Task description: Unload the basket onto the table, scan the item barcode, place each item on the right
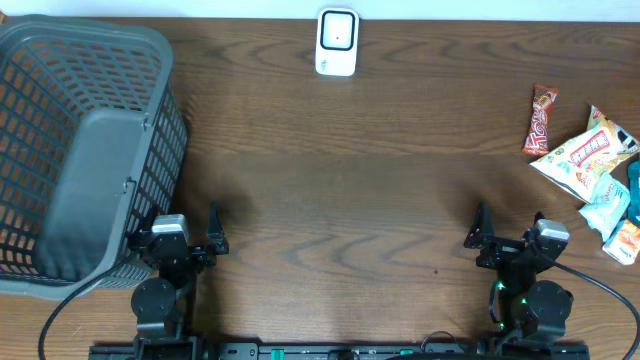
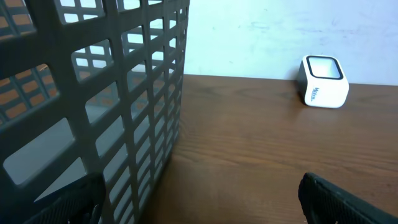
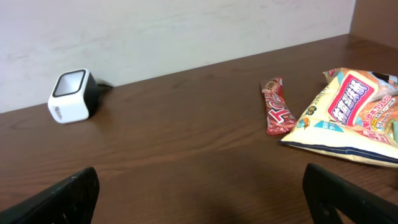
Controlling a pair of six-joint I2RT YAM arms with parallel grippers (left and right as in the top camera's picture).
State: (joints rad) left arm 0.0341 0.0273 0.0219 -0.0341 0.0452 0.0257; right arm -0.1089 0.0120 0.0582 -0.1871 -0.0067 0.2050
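Well, nothing is being held at the moment. The left gripper [image 1: 185, 226] sits at the near side of the table [image 1: 350, 200] with its 2 fingers [image 2: 348, 199] spread wide and only bare brown wood between them. It is just beside the near right corner of the grey lattice basket [image 1: 80, 150], which fills the left end of the table. Whether the finger on that side touches the basket wall, I cannot tell.

The right gripper [image 1: 510, 222] is at the near side too, well over to the right. Its 2 fingers [image 3: 62, 196] are likewise spread apart and pinching nothing.

The scanner [image 1: 336, 42], a small white box with a dark window on top, stands at the far edge, about midway along the table and well apart from both arms.

The items are heaped at the right end, further away than the right gripper and to its right. A slim red bar [image 1: 541, 119] lies flat, pointing near to far. Just beside it on the right is a yellow-and-white snack bag [image 1: 585, 152] with red lettering. Nearer than that bag lie a pale blue packet [image 1: 607, 203] and an orange packet [image 1: 625, 240], partly cut off at the right edge. No barcode can be made out on any of them.
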